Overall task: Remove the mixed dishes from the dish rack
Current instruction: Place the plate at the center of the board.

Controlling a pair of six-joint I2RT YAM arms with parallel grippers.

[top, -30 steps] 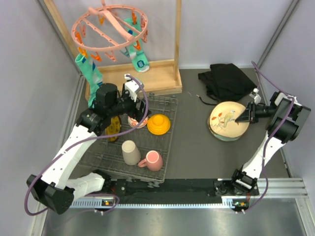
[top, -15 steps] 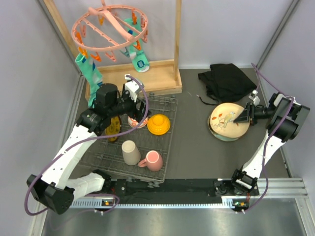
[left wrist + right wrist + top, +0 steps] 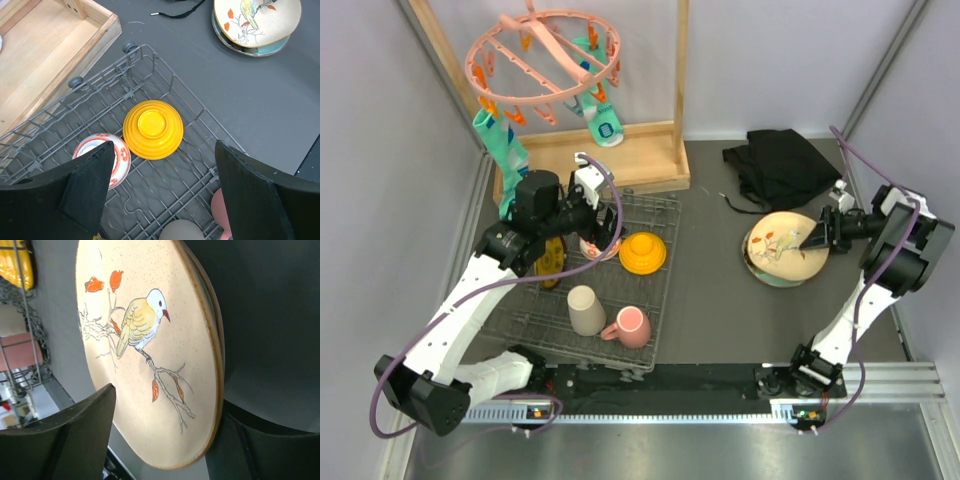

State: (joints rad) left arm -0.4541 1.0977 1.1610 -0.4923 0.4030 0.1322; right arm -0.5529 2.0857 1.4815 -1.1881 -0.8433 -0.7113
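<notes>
The dish rack holds an overturned orange bowl, a red-white bowl, a beige cup, a pink mug and a small yellow plate. My left gripper hovers open over the rack; in its wrist view the orange bowl and red-white bowl lie just ahead of the gripper. On the table to the right, the cream bird plate rests on a pale green plate. My right gripper stands open astride the bird plate's right rim.
A wooden frame with a pink peg hanger and hanging socks stands behind the rack. A black cloth lies behind the stacked plates. Grey walls close in on both sides.
The right gripper's jaws have spread apart off the bird plate, which has settled slightly lower on the green plate. The left arm has not moved.
</notes>
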